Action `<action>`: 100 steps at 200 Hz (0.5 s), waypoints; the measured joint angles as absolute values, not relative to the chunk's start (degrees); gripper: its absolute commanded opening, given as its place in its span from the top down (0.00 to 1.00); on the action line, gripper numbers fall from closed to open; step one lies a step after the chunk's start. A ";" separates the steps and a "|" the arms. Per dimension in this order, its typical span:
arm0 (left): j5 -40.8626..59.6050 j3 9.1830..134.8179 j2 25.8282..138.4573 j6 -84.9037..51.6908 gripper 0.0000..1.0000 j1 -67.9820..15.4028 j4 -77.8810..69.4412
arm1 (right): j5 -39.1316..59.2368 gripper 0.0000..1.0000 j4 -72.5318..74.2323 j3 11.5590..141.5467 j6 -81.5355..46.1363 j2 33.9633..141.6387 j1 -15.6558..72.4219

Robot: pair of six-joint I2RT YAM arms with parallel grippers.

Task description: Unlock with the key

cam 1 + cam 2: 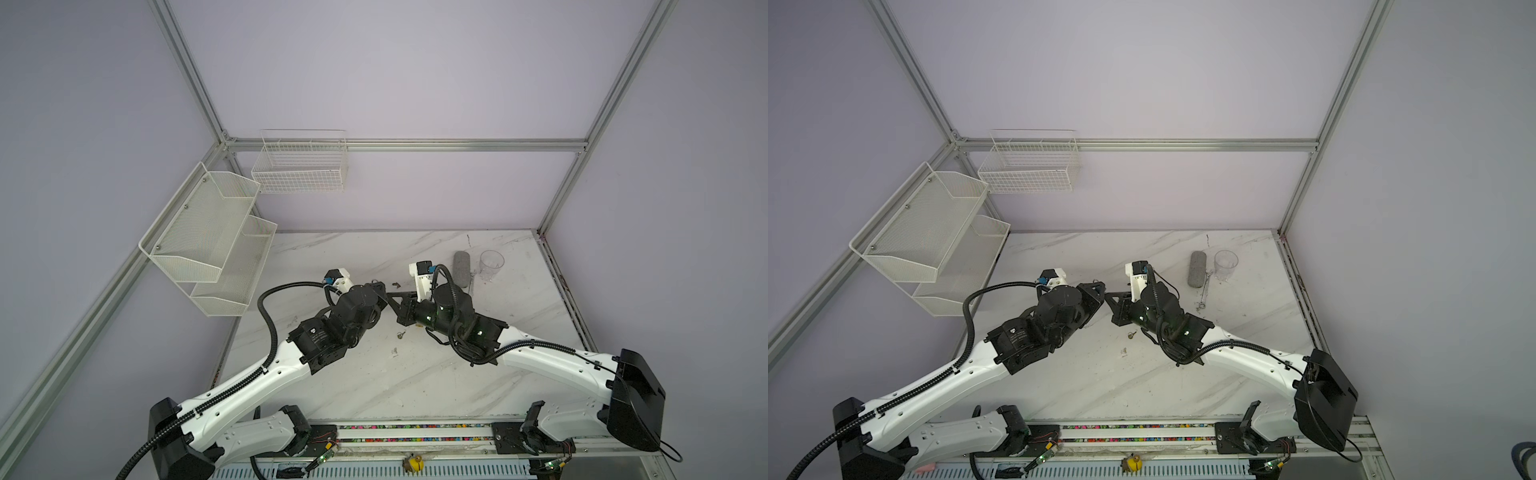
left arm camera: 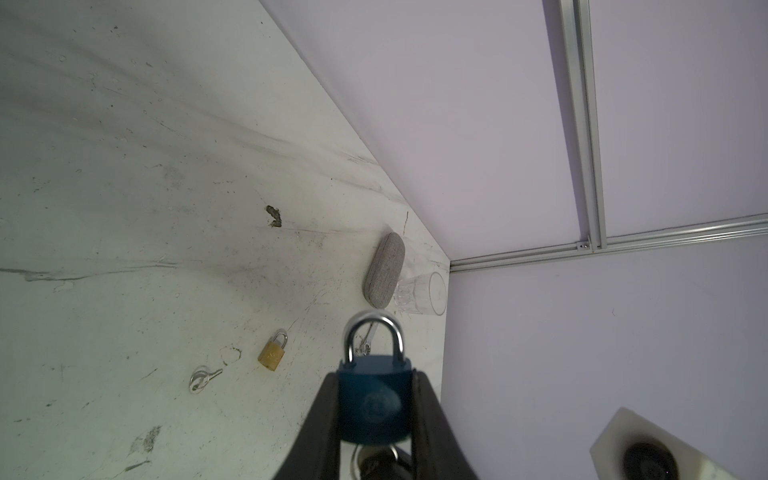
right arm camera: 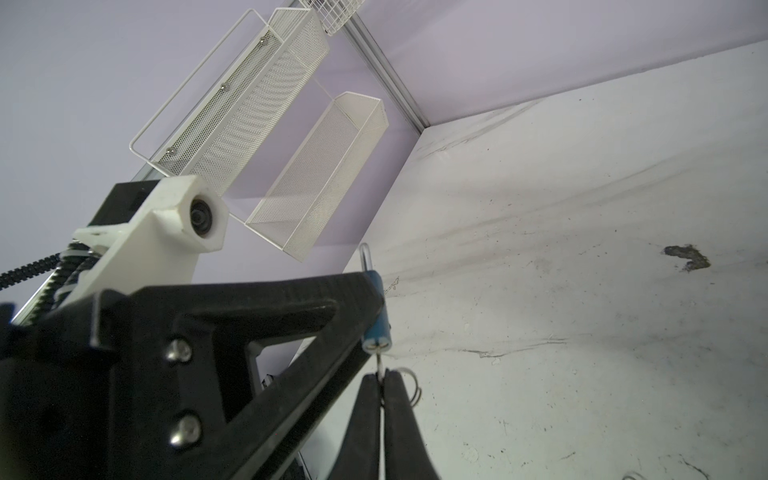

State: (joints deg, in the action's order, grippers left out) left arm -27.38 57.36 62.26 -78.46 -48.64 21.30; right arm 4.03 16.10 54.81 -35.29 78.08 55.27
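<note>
Bow of key (image 3: 379,362) hidden inside right gripper (image 3: 381,376), blue padlock (image 2: 374,403) sides covered by left gripper (image 2: 376,376), keyring (image 2: 357,463) blurred, cut off.

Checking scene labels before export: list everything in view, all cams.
blue padlock: 1, blue, in left claw
key: 1, silver, at blue padlock's base, in right claw
brass padlock: 1, gold, on table
loose key: 1, silver, on table
case: 1, grey, table's far right
glass: 1, clear, beside case
wrench: 1, silver, beside case
mesh shelf: 1, white, left wall
wire basket: 1, white, back wall
table: 1, white marble, below arms
left claw: 1, black, shut
right claw: 1, black, shut
</note>
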 measured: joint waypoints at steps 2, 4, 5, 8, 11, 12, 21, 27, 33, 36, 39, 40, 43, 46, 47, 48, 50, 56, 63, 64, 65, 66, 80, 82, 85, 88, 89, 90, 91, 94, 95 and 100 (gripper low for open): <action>-27.35 57.36 62.26 -78.46 1.00 -48.62 21.28 | 4.03 0.96 16.12 54.81 -35.29 78.08 55.27; -27.31 57.36 62.28 -78.46 1.00 -48.62 21.21 | 4.05 0.97 16.12 54.81 -35.29 78.08 55.24; -27.29 57.36 62.33 -78.46 1.00 -48.62 21.15 | 4.10 0.97 16.12 54.81 -35.29 78.08 55.22; -27.29 57.36 62.41 -78.46 1.00 -48.62 21.06 | 4.14 0.98 16.12 54.81 -35.31 78.08 55.18; -27.27 57.36 62.46 -78.46 1.00 -48.62 20.99 | 4.21 0.98 16.12 54.85 -35.31 78.08 55.09; -27.27 57.36 62.50 -78.46 1.00 -48.62 20.99 | 4.25 0.99 16.12 54.85 -35.29 78.08 55.07; -27.27 57.36 62.72 -78.46 1.00 -48.64 20.67 | 4.49 1.00 16.08 54.96 -35.31 78.11 54.89; -27.31 57.36 62.89 -78.46 1.00 -48.64 20.45 | 4.69 1.00 15.94 55.20 -35.31 78.26 54.74; -27.40 57.36 63.00 -78.46 1.00 -48.64 20.32 | 4.89 1.00 15.77 55.57 -35.33 78.48 54.63; -27.49 57.36 63.02 -78.43 1.00 -48.66 20.23 | 4.95 1.00 15.70 55.70 -35.33 78.59 54.61; -27.55 57.36 63.07 -78.43 1.00 -48.66 20.18 | 5.02 1.00 15.66 55.86 -35.35 78.70 54.54; -27.57 57.36 63.07 -78.43 1.00 -48.66 20.18 | 5.04 1.00 15.66 55.88 -35.35 78.72 54.52; -27.70 57.36 63.11 -78.43 1.00 -48.66 20.12 | 5.10 1.00 15.64 55.96 -35.38 78.76 54.52; -27.77 57.36 63.11 -78.41 1.00 -48.69 20.10 | 5.17 1.00 15.57 56.05 -35.38 78.83 54.50; -27.81 57.36 63.11 -78.43 1.00 -48.69 20.08 | 5.19 1.00 15.57 56.07 -35.40 78.83 54.48; -27.83 57.36 63.11 -78.41 1.00 -48.71 20.05 | 5.21 1.00 15.57 56.12 -35.42 78.83 54.48; -27.90 57.36 63.11 -78.41 1.00 -48.73 20.01 | 5.26 1.00 15.55 56.14 -35.42 78.83 54.46; -28.12 57.36 63.13 -78.39 1.00 -48.80 19.81 | 5.39 1.00 15.51 56.23 -35.53 78.83 54.41; -28.27 57.36 63.16 -78.39 1.00 -48.86 19.64 | 5.48 1.00 15.25 56.47 -35.70 78.83 54.33; -28.32 57.36 63.16 -78.39 1.00 -48.86 19.57 | 5.48 1.00 15.22 56.51 -35.75 78.83 54.30; -28.32 57.36 63.16 -78.39 1.00 -48.86 19.57 | 5.48 1.00 15.22 56.51 -35.75 78.83 54.30; -28.36 57.36 63.16 -78.39 1.00 -48.88 19.51 | 5.50 1.00 15.18 56.53 -35.81 78.83 54.30; -28.77 57.36 63.13 -78.39 1.00 -48.90 19.05 | 5.93 1.00 15.18 56.66 -36.84 78.83 54.08; -28.82 57.36 63.13 -78.39 1.00 -48.90 18.98 | 6.11 1.00 15.18 56.66 -37.06 78.83 53.95; -28.86 57.36 63.11 -78.39 1.00 -48.90 18.92 | 6.44 1.00 15.22 56.66 -37.28 78.83 53.89; -28.93 57.36 63.11 -78.39 1.00 -48.90 18.83 | 6.63 1.00 15.27 56.66 -37.65 78.81 53.80; -28.93 57.36 63.11 -78.39 1.00 -48.90 18.83 | 6.79 1.00 15.29 56.66 -37.78 78.83 53.71; -28.97 57.36 63.11 -78.39 1.00 -48.93 18.79 | 6.85 1.00 15.31 56.66 -37.85 78.83 53.69; -28.97 57.36 63.11 -78.39 1.00 -48.93 18.74 | 6.94 1.00 15.33 56.66 -37.91 78.83 53.65; -29.02 57.36 63.09 -78.37 1.00 -48.93 18.63 | 7.07 1.00 15.38 56.66 -38.24 78.81 53.60; -29.02 57.36 63.09 -78.37 1.00 -48.93 18.63 | 7.20 1.00 15.44 56.66 -38.44 78.81 53.56; -29.08 57.36 63.07 -78.37 1.00 -48.93 18.41 | 7.51 1.00 15.64 56.66 -39.18 78.81 53.39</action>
